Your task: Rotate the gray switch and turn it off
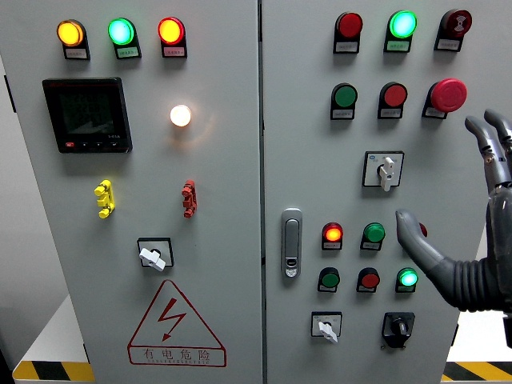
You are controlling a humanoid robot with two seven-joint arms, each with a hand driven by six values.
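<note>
A grey control cabinet [240, 160] fills the head view. Three pale grey rotary switches sit on it. One switch [386, 171] is on the right door with its handle pointing down. Another switch [326, 327] is low on that door, handle tilted down-right. The third switch [153, 257] is on the left door, handle tilted. My right hand [444, 180] is raised at the right edge, open. Its thumb [410, 230] points up-left and its fingers [490, 140] stand upright. It hangs just right of the upper switch and touches none. My left arm is out of sight.
A black rotary switch [398, 326] is at the lower right. Red and green buttons and lit lamps surround the switches, with a red mushroom button [448, 94] near my fingers. A door handle [292, 242] sits by the seam, a meter [87, 114] at upper left.
</note>
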